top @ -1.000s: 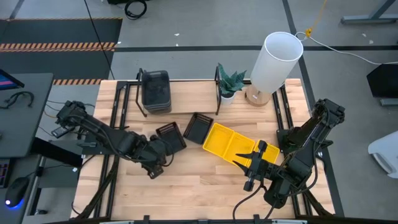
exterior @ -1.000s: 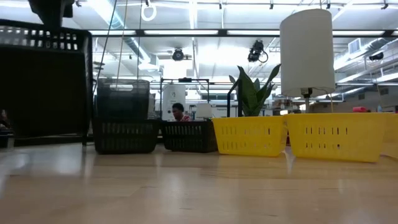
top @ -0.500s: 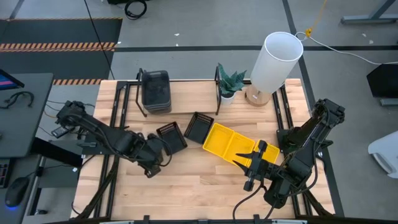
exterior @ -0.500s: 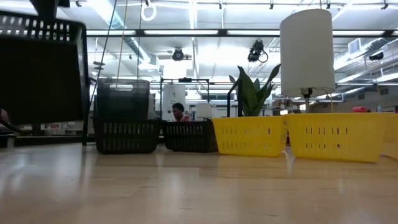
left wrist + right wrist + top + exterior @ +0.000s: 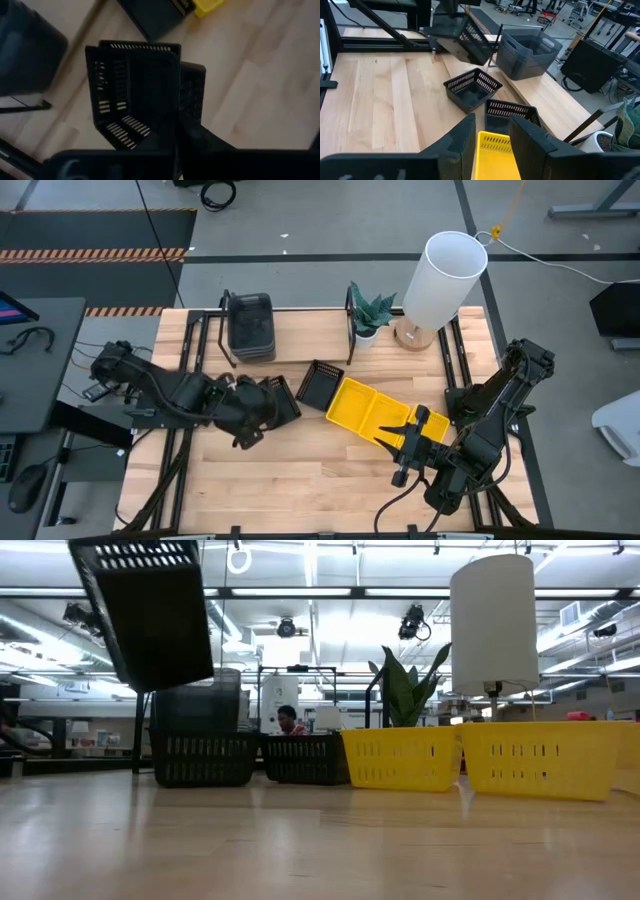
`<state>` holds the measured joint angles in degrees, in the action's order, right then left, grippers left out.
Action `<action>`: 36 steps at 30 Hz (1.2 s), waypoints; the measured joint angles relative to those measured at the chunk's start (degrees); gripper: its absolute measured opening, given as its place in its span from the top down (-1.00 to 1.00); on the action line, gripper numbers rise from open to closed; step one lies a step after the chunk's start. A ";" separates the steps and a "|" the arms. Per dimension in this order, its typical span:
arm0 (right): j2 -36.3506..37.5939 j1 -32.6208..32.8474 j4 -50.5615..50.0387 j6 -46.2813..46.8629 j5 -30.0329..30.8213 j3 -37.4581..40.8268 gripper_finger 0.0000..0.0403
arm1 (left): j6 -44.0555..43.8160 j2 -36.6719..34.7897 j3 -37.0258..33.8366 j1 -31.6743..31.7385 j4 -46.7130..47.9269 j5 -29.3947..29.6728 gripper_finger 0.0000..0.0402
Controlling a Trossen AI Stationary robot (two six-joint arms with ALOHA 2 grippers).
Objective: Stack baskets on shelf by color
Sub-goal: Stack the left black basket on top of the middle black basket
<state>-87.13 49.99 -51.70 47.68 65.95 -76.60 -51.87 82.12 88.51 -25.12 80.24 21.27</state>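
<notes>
- Left gripper (image 5: 258, 412): clenched on the wall of a small black slatted basket (image 5: 150, 610), one finger inside the wall and one outside in the left wrist view. The basket is lifted clear of the tabletop (image 5: 320, 460) and tilted.
- Directly beneath that gripper in the left wrist view: a second black slatted basket (image 5: 192, 97) resting on the tabletop, partly hidden by the held one.
- Just beyond it, on the side away from the left arm: a third black slatted basket (image 5: 320, 385), tilted on the tabletop, touching the near end of the yellow baskets (image 5: 375, 412).
- The yellow baskets lie in a diagonal row running from that black basket to the right gripper (image 5: 408, 452).
- Right gripper: fingers spread and released, holding nothing, poised high above the end of the yellow row, as the right wrist view shows.
- Farther from the left gripper, past the black baskets: the shelf (image 5: 300, 330), a light-wood plank with black wire ends.
- On the shelf: a dark grey basket stack (image 5: 250, 325) at the left end, upright.
- Farthest, beyond the shelf's right end: a potted plant (image 5: 370, 312) and a white lamp (image 5: 445, 275).
</notes>
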 joint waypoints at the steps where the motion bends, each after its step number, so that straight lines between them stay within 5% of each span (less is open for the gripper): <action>1: 0.00 -0.11 0.02 0.00 0.00 0.00 0.39 | 0.87 0.32 -0.16 0.74 -0.13 0.21 0.97; 22: 0.00 -0.63 0.21 -0.76 -0.97 0.00 0.39 | 14.05 22.03 -0.81 8.70 -2.18 -0.48 0.95; 28: 0.00 -0.63 0.28 -0.76 -1.09 0.00 0.39 | 15.33 26.17 -0.83 7.92 -2.10 -1.63 0.76; 36: 0.00 -0.63 0.35 -0.92 -1.11 0.00 0.39 | 15.07 26.49 -0.30 7.54 -0.88 -4.80 0.26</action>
<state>-87.13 49.36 -51.35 46.76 64.84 -76.60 -36.80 108.61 88.22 -17.58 79.36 16.48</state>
